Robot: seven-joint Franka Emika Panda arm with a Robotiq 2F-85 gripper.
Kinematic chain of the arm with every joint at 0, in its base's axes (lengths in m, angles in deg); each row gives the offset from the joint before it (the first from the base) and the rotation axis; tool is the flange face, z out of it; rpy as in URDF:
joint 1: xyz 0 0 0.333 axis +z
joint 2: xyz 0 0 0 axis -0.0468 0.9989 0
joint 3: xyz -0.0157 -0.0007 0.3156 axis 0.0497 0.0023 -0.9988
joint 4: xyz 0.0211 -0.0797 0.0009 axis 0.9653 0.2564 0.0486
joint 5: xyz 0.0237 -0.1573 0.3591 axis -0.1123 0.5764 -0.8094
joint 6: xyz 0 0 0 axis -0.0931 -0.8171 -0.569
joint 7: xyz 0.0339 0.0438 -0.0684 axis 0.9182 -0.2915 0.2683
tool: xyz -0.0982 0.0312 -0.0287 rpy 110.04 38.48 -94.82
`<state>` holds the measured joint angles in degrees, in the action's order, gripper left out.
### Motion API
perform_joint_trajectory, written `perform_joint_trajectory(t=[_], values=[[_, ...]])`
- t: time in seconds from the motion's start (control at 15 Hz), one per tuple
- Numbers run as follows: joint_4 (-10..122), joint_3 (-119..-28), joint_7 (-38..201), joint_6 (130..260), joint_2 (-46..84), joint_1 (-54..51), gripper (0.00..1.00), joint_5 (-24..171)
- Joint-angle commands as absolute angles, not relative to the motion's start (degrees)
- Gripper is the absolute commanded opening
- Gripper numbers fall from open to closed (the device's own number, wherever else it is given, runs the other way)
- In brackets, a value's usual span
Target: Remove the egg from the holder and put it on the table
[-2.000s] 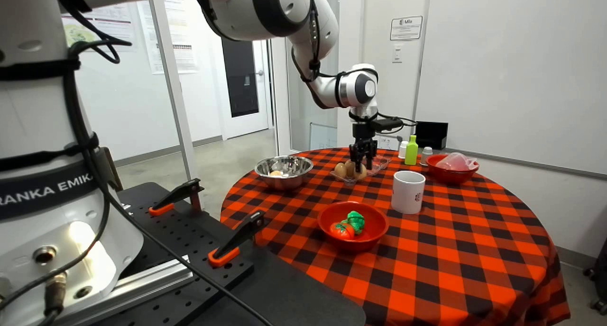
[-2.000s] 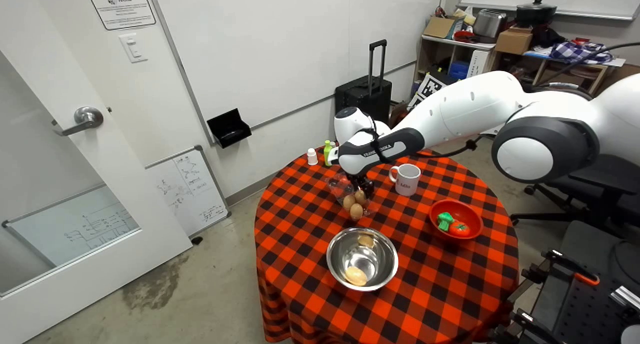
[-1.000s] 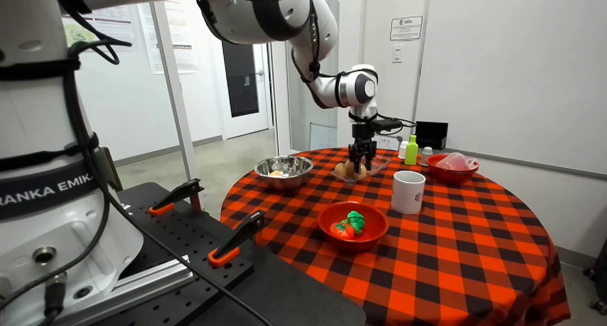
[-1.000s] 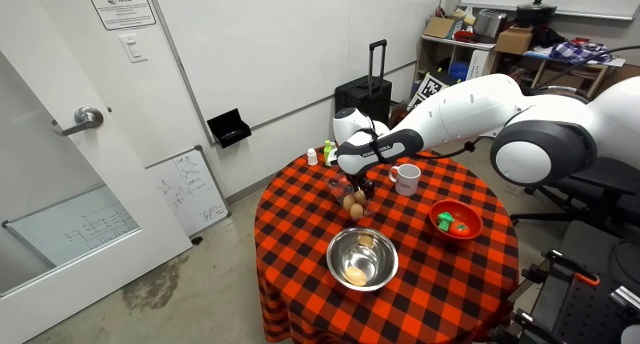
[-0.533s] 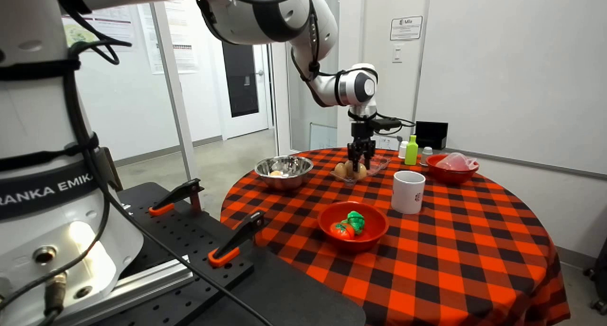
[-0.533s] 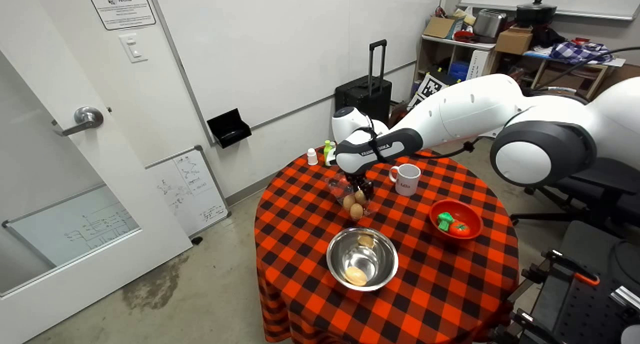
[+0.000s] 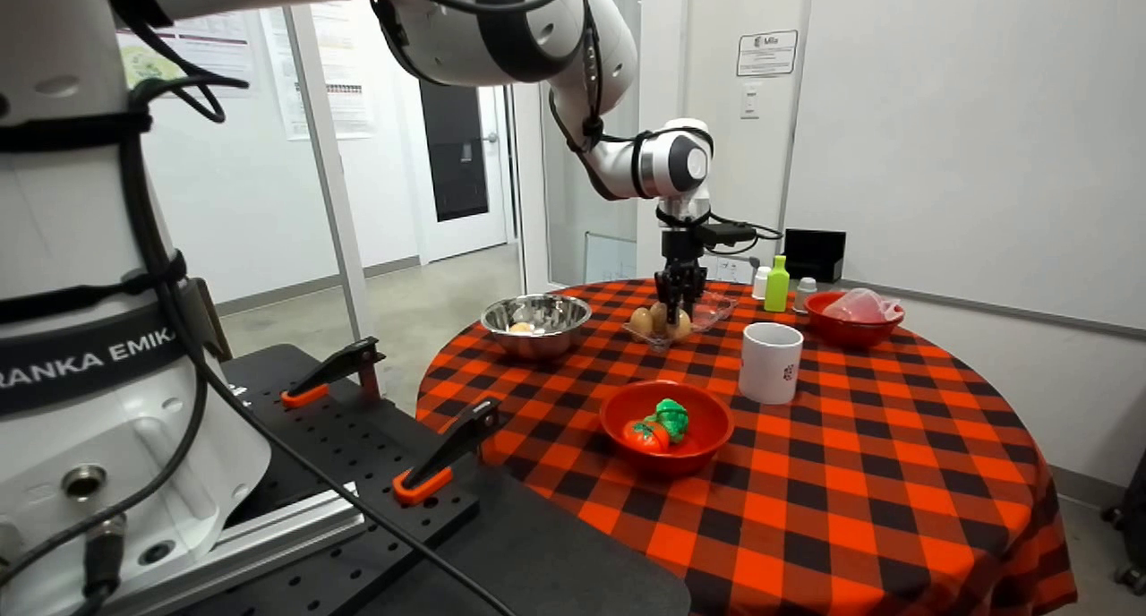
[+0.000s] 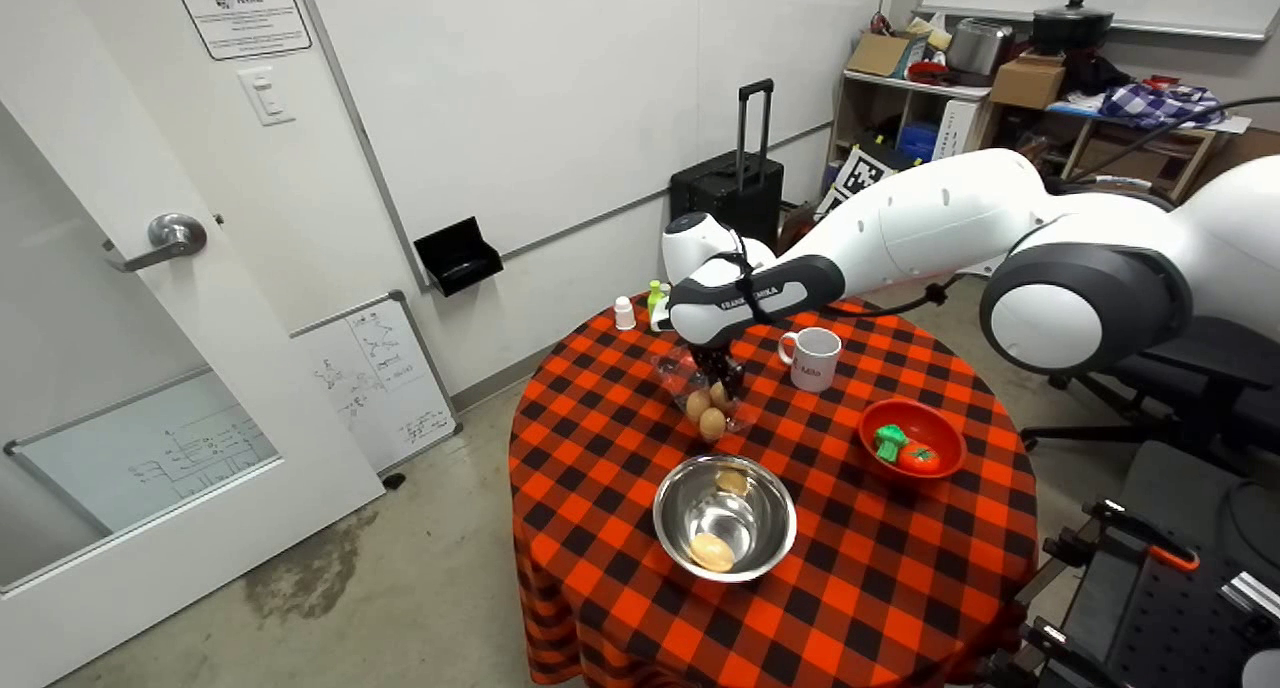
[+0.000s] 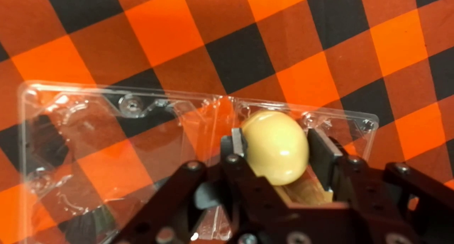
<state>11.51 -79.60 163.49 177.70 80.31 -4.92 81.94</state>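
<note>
Tan, the egg [image 9: 278,148] stood between my fingers [image 9: 323,159], long axis near upright; whether they pinched it I couldn't tell.

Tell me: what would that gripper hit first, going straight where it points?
Probably the clear plastic carton: the gripper points down, astride an egg, with the carton beneath. How much room lies between is unclear.

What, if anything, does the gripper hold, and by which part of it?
This cannot be told for sure: in the wrist view, one egg is between the two fingers of the gripper, but whether both press its sides is unclear.
</note>
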Motion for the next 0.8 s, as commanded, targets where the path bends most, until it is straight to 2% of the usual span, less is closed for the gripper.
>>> perform_joint_trajectory(t=[0.0, 0.73], values=[[9.8, -80.2, 163.1, 175.9, 80.6, -5.4, 0.22, 80.9], [14.6, -80.4, 159.4, 178.9, 75.1, -7.4, 0.22, 80.9]])
